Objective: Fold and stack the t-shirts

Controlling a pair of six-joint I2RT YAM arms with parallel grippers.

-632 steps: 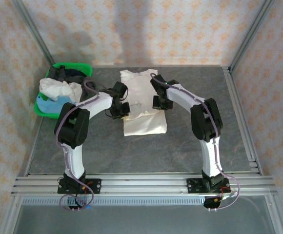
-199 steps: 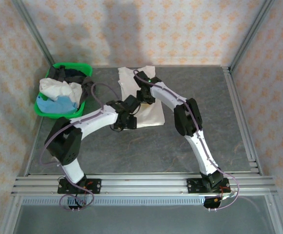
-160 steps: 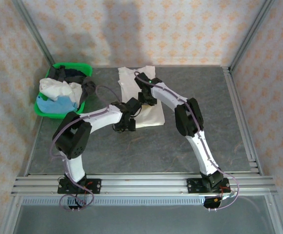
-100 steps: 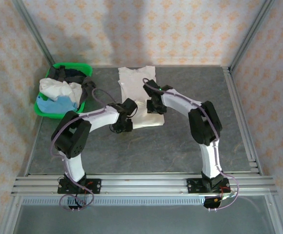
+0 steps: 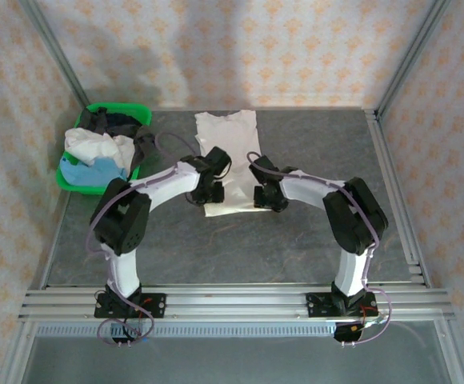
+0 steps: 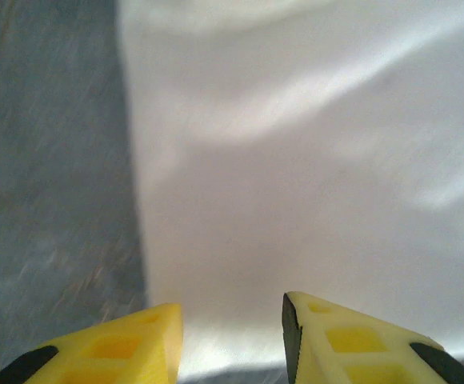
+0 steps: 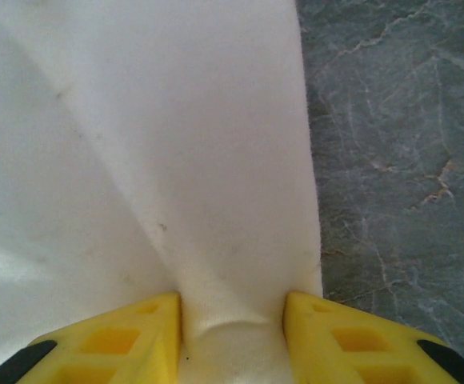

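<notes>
Grey table (image 5: 312,240): white t-shirt (image 5: 228,148) bunched between right fingers (image 7: 112,348), beneath left fingers (image 6: 116,352).

Soft matt white cloth t-shirt (image 5: 226,134) on smooth veined grey stone-look table (image 5: 296,248).

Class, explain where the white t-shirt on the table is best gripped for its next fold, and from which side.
Take the white t-shirt at its near hem corners, coming from the near side: it lies flat as a long strip, collar far. The right pincer bunches the right corner; the left pincer hangs open by the left.
</notes>
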